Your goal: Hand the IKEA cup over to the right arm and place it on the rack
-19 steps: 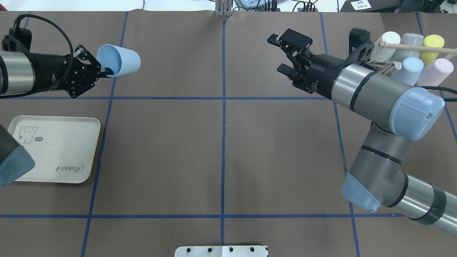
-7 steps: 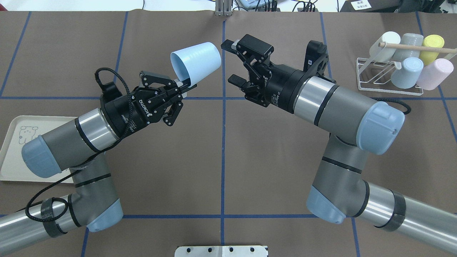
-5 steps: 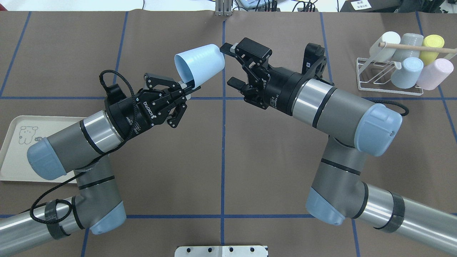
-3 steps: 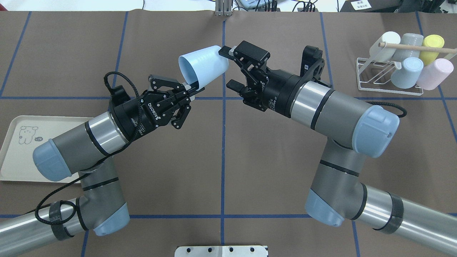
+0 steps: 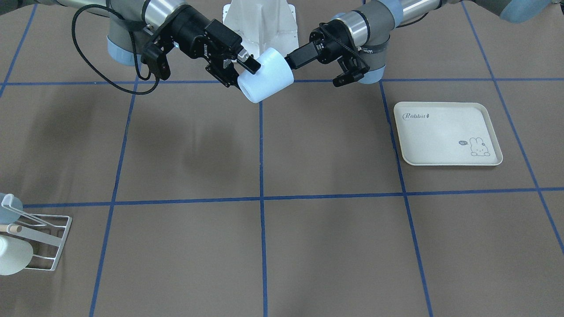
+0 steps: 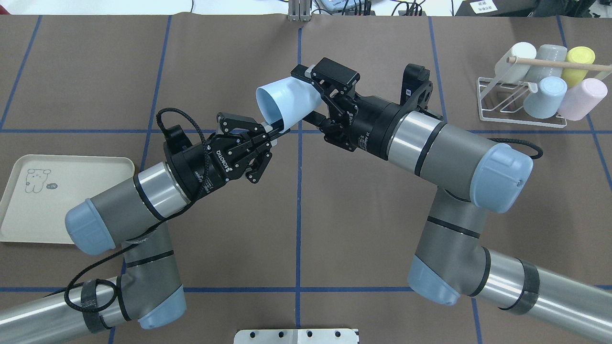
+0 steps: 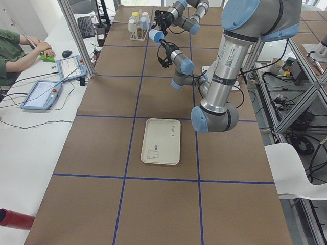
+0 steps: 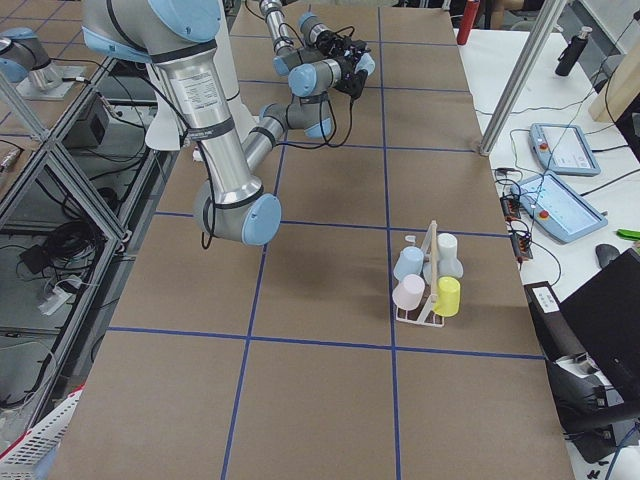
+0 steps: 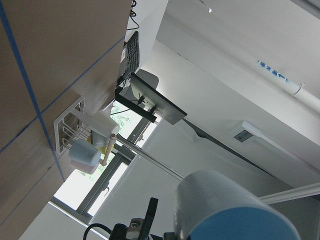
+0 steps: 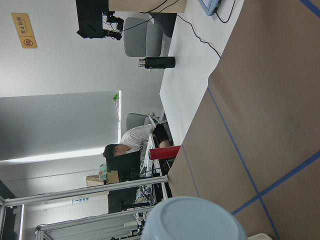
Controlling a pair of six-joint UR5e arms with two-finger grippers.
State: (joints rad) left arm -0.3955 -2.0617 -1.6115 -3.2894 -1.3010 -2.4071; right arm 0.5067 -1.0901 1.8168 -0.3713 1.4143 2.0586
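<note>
The IKEA cup point(image 6: 287, 102) is pale blue and hangs tilted above the table's middle, mouth toward the left arm. My left gripper point(image 6: 278, 132) is shut on its rim, one finger inside the mouth. My right gripper point(image 6: 308, 94) stands open, and its two fingers straddle the cup's closed base. From across the table the cup point(image 5: 266, 81) sits between the left gripper point(image 5: 291, 60) and the right gripper point(image 5: 243, 75). The cup's base point(image 10: 192, 220) fills the bottom of the right wrist view. The white wire rack point(image 6: 507, 104) stands at the far right.
Several cups in white, grey, yellow, blue and pink lean on the rack under a wooden dowel point(image 6: 559, 63). A cream rabbit-print tray point(image 6: 28, 224) lies at the left, partly under the left arm. A person point(image 7: 13, 48) sits at a side desk.
The left arm has carried the cup rightward from the far left to the middle. The right gripper came leftward from the rack, and the cup's base now sits between its open fingers.
</note>
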